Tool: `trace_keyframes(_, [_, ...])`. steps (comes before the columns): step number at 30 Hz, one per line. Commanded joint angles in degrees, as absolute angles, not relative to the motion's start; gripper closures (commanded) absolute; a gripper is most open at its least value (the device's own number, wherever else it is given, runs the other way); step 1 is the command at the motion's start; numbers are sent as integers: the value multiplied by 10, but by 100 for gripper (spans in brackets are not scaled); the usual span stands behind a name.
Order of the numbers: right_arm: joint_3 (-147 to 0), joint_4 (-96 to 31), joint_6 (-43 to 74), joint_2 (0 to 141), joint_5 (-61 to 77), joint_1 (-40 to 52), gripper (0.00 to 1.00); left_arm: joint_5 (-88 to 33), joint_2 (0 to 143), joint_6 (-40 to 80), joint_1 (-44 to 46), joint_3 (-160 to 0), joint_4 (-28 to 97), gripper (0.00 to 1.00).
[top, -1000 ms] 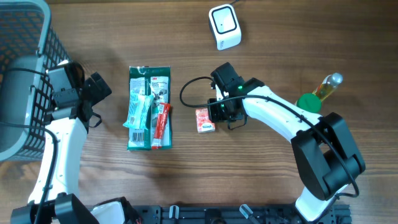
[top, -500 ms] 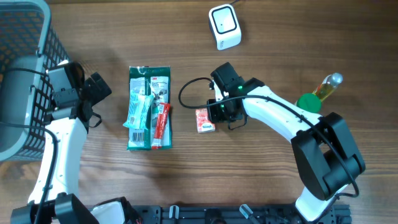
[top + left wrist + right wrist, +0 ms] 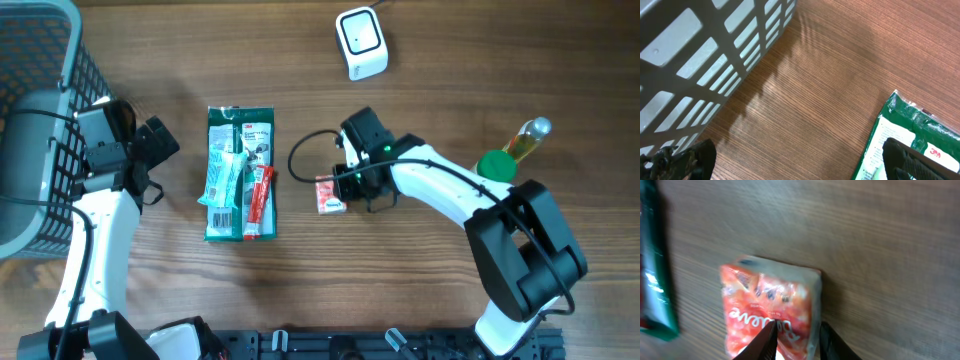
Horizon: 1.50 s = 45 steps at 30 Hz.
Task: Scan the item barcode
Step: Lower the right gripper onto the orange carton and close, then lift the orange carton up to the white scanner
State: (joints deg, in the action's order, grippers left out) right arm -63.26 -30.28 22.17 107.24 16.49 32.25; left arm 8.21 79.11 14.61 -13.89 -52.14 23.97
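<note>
The item, a small red snack packet (image 3: 328,195), lies on the wooden table right of centre. My right gripper (image 3: 351,184) is closing on its right-hand part. In the right wrist view one dark finger lies over the packet (image 3: 767,302) and the other hugs its right edge, with the gripper (image 3: 797,330) not yet pinching that part. The white barcode scanner (image 3: 361,42) stands at the far edge. My left gripper (image 3: 152,148) hangs open and empty beside the basket, with its fingertips (image 3: 690,161) spread wide over bare wood.
A green package (image 3: 240,187) with tubes on top lies left of the packet; it also shows in the wrist views (image 3: 912,130) (image 3: 655,270). A grey wire basket (image 3: 40,90) fills the far left. A bottle (image 3: 527,138) and a green lid (image 3: 495,165) sit at the right.
My right gripper has edged slightly toward the near side and its jaws have narrowed a touch on the packet. The left arm has not moved.
</note>
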Motion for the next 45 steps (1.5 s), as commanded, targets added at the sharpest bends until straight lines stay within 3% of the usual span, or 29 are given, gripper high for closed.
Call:
trace_keyframes(1, [-577,-238,229,1067,168,324,81,79,784,139,-140,-527,239,0])
trace_keyframes(4, [-581,-230,225,1066,168,323,81,79,784,139,-140,-527,239,0])
trace_keyframes(6, [-590,-230,227,1065,169,322,93,79,784,139,-140,-527,239,0])
trace_keyframes(8, [-600,-236,225,1056,204,316,96,79,784,139,-140,-527,239,0])
trace_keyframes(10, [-601,-227,176,1027,336,290,96,79,784,139,-140,-527,239,0])
trace_keyframes(14, [-601,-235,-18,973,775,182,96,79,784,139,-140,-527,239,0])
trace_keyframes(19, [-600,-218,-5,973,930,88,96,79,784,139,-140,-527,239,0])
trace_keyframes(42, [-600,-219,36,972,930,72,96,79,784,139,-140,-527,239,0])
trace_keyframes(45, [-594,-222,37,972,861,72,96,79,784,139,-140,-527,239,0])
